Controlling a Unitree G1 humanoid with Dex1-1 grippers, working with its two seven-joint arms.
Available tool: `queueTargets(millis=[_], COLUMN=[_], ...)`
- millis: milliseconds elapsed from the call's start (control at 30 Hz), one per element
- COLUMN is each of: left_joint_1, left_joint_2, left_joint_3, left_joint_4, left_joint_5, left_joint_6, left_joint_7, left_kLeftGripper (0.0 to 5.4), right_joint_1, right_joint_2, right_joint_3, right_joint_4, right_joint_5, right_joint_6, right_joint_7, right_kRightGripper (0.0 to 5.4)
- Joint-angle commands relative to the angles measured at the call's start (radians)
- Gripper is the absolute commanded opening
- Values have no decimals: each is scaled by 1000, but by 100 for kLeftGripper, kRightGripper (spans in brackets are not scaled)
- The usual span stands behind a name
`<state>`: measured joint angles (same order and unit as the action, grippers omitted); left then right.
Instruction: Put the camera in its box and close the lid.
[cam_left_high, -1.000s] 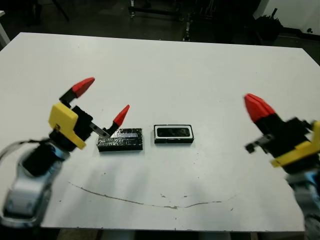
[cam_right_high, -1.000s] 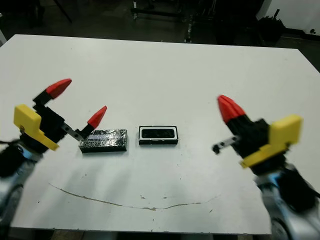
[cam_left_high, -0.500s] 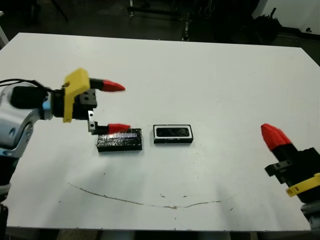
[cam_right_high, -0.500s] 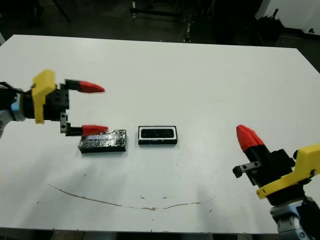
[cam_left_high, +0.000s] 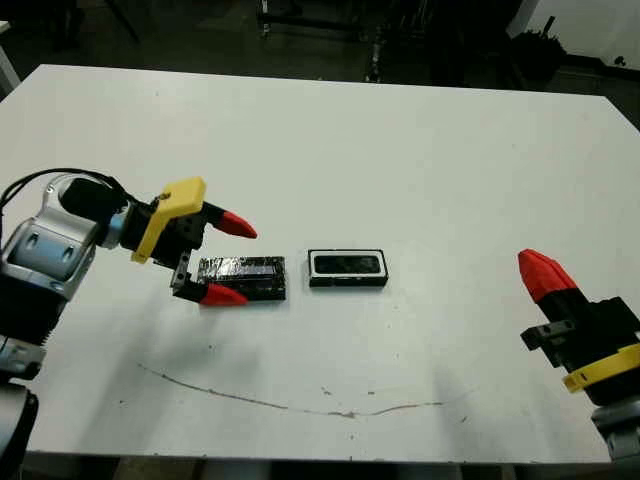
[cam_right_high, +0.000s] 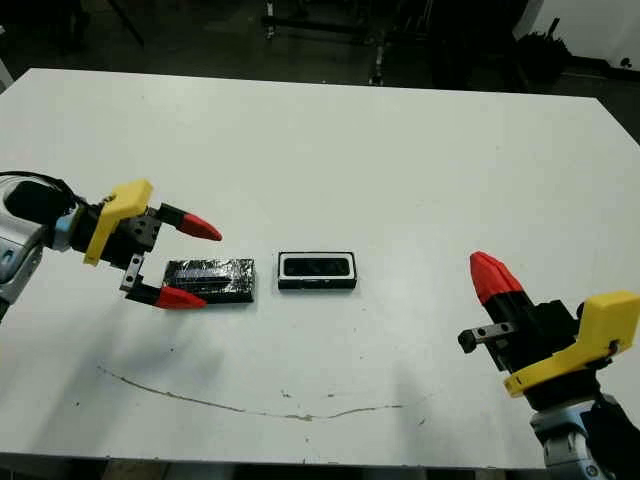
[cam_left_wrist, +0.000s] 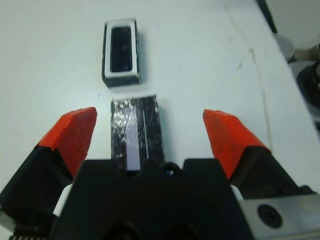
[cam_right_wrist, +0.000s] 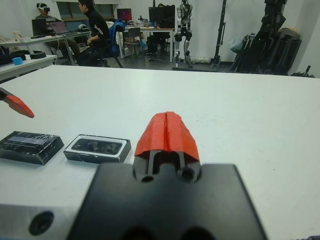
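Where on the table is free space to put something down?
The far half of the table beyond the lid and box is bare, as is the stretch between box and right gripper. Around the lid it is crowded: the left gripper straddles it.

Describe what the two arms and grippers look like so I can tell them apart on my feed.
Both match: the left gripper and right gripper each have two red pointed fingertips on a black body with a yellow block behind. The left arm has a silver-grey casing with a black cable looping over it; the right arm's grey casing barely shows.

left pincer (cam_left_high: 228, 260) agape, right pincer (cam_left_high: 541, 273) closed
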<state>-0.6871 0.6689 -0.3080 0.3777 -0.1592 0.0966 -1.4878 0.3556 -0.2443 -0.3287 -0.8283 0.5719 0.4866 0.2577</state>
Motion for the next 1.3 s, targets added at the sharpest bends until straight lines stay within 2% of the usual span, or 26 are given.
queueTargets(millis=[33, 267, 433, 733, 1133, 1300], left_joint_1=[-30, -36, -31, -29, -29, -25], left_joint_2=[-4, -14, -24, -22, -36, -37], left_joint_3=[-19, -35, -36, -38, -39, -39], left_joint_4=[56, 66, 56, 62, 135, 136], left_joint_5=[53, 97, 96, 104, 143, 158], left_joint_6=[-54, -44, 7, 5, -85, -86], left_joint_7=[-8, -5, -10, -25, -11, 0], left_kLeftGripper=[540, 540, 540, 540, 540, 540], right_joint_1=[-4, -8, -8, -5, 0, 3], right_joint_2=[-22, -23, -28, -42, -36, -40], right_joint_3=[0, 1, -5, -3, -4, -1], right_joint_4=[10, 18, 15, 10, 17, 18], right_joint_5=[-5, -2, 17, 11, 34, 29], right_joint_6=[-8, -18, -11, -12, -29, -30], right_joint_7=[-4, 0, -1, -7, 7, 1], right_kRightGripper=[1, 1, 1, 1, 1, 1])
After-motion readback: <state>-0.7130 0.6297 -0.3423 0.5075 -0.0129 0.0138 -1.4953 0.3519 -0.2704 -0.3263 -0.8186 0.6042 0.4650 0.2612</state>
